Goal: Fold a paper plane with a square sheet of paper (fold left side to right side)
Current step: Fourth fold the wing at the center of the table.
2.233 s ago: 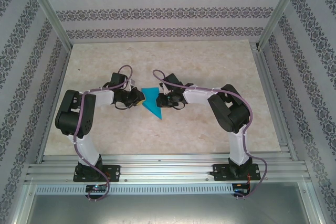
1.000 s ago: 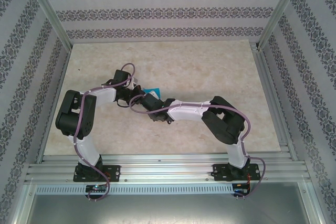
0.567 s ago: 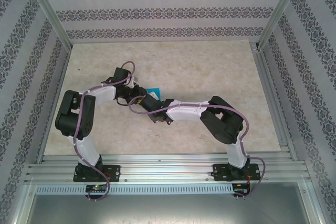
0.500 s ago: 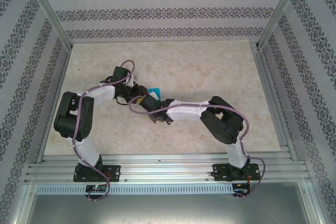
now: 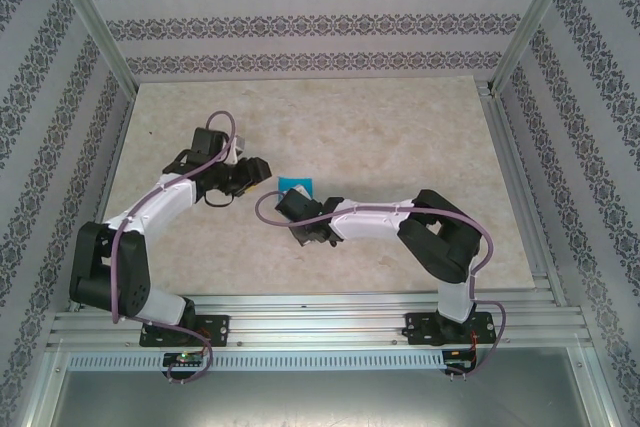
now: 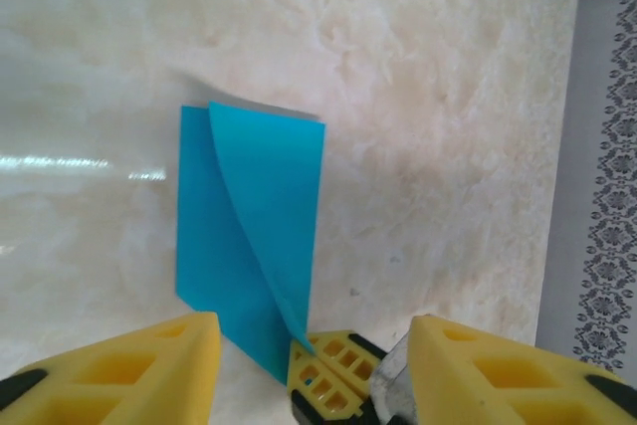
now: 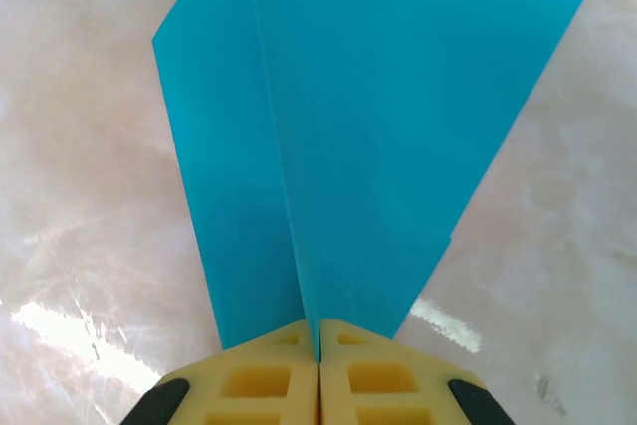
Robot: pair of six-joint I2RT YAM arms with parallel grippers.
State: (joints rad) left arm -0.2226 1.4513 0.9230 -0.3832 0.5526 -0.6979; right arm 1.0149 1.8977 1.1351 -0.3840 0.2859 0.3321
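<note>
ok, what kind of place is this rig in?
Probably a lab robot test cell, not a home: aluminium-extrusion frame, patterned backdrop walls on three sides, a bare marble-look table.

Left hand let go, rose; right hand now clamps paper plane tip.

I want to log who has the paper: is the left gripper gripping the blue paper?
No: in the left wrist view the fingers of the left gripper stand apart, not closed on the paper, whose tip the right gripper pinches.
</note>
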